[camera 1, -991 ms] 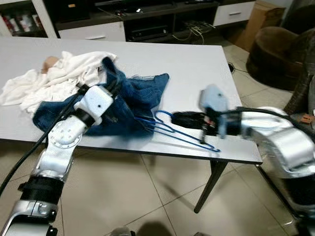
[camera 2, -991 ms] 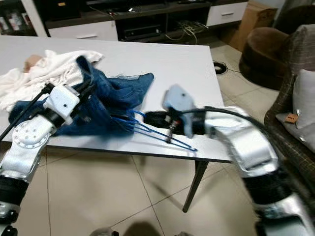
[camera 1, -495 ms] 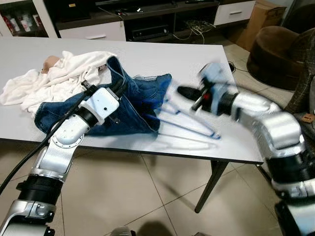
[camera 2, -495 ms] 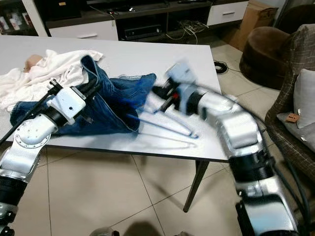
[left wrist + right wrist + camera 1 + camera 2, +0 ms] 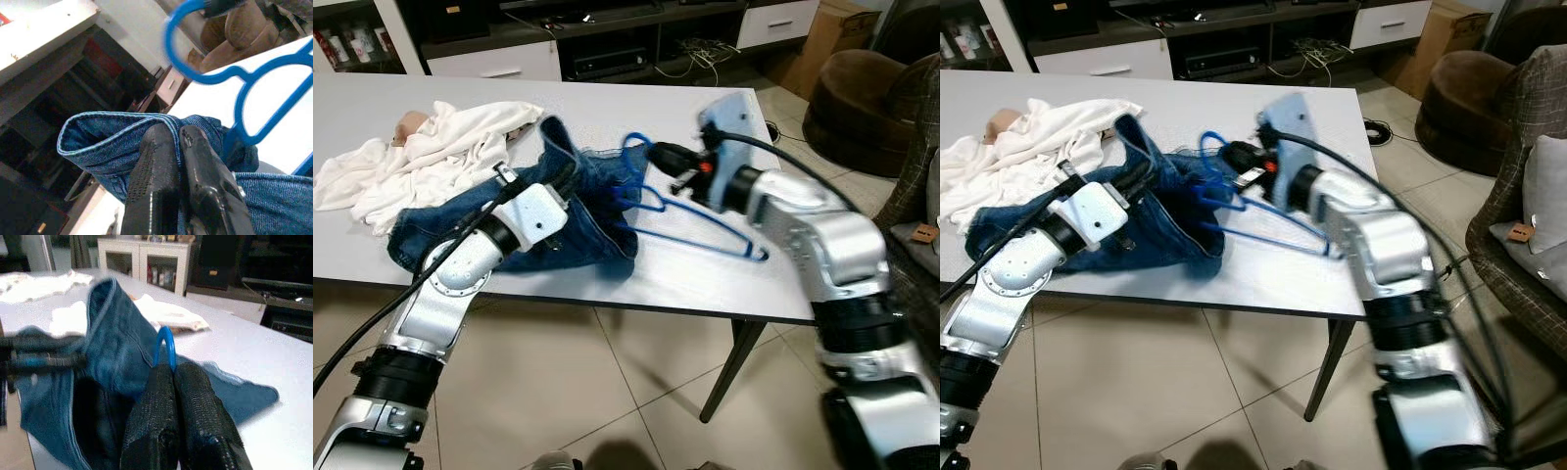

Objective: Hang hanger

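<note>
A blue plastic hanger (image 5: 705, 220) is tilted over the white table (image 5: 705, 108). Its hook (image 5: 166, 343) is raised and its far end is held in the air near the table's right side. My right gripper (image 5: 664, 157) is shut on the tip of the hanger's hook, right beside the jeans. The blue jeans (image 5: 592, 230) lie crumpled mid-table. My left gripper (image 5: 568, 176) is shut on their waistband (image 5: 112, 127), holding that edge up off the table. The hook (image 5: 195, 44) hangs just beyond the lifted waistband.
A heap of white cloth (image 5: 431, 157) with a doll's head (image 5: 411, 124) lies at the table's back left. A brown armchair (image 5: 862, 98) stands at the right, a low dark media cabinet (image 5: 607, 39) behind. The table's front edge (image 5: 705, 308) is close to the hanger's end.
My right gripper has lifted the hanger's hook end off the table and carried it away from me, up to the jeans. My left gripper has shifted the waistband slightly.
</note>
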`<state>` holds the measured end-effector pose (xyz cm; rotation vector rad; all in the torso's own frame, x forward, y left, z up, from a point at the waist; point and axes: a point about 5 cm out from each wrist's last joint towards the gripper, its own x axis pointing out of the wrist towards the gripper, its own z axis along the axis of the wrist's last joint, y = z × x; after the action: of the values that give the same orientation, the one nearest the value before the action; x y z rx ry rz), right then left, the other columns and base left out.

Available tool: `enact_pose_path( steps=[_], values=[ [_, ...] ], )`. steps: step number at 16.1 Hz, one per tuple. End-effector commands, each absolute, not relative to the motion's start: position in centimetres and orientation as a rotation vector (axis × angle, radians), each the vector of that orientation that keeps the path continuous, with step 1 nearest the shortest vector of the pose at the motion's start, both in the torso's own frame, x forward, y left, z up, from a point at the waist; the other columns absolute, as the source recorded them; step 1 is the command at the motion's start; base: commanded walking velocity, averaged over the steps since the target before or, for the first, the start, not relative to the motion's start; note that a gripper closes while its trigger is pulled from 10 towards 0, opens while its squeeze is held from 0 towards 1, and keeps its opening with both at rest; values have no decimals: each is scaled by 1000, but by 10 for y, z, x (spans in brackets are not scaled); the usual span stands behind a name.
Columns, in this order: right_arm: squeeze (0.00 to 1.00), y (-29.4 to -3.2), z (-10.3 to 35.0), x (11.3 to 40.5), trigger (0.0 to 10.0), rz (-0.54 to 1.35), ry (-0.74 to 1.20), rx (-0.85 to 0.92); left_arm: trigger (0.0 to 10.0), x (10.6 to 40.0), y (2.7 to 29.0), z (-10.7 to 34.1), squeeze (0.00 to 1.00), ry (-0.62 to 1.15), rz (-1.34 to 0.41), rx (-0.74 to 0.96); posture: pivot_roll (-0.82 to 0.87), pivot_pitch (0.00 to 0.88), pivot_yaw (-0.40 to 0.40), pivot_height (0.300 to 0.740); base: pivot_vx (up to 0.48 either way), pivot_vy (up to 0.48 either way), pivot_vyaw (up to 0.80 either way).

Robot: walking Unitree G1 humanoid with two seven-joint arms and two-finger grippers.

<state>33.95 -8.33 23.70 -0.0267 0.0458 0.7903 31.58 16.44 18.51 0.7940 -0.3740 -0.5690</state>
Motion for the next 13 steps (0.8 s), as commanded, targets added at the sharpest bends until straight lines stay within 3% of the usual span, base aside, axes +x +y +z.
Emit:
enact_pose_path(
  steps=[1, 7, 10, 13],
  values=[
    [0, -83, 250, 342, 10000, 760, -1, 12, 10000, 315, 158, 194, 0, -417, -600, 837, -50, 13, 35, 740, 0, 0, 0],
    [0, -77, 266, 352, 10000, 631, -73, 147, 10000, 316, 157, 201, 0, -430, -573, 897, -53, 12, 30, 740, 0, 0, 0],
    [0, -71, 251, 340, 10000, 727, -19, 104, 10000, 324, 175, 207, 0, -398, -436, 918, -50, 14, 26, 740, 0, 0, 0],
    [0, -88, 217, 321, 10000, 831, 118, 24, 10000, 327, 191, 217, 0, -403, -317, 896, -50, 16, 28, 740, 0, 0, 0]
  ],
)
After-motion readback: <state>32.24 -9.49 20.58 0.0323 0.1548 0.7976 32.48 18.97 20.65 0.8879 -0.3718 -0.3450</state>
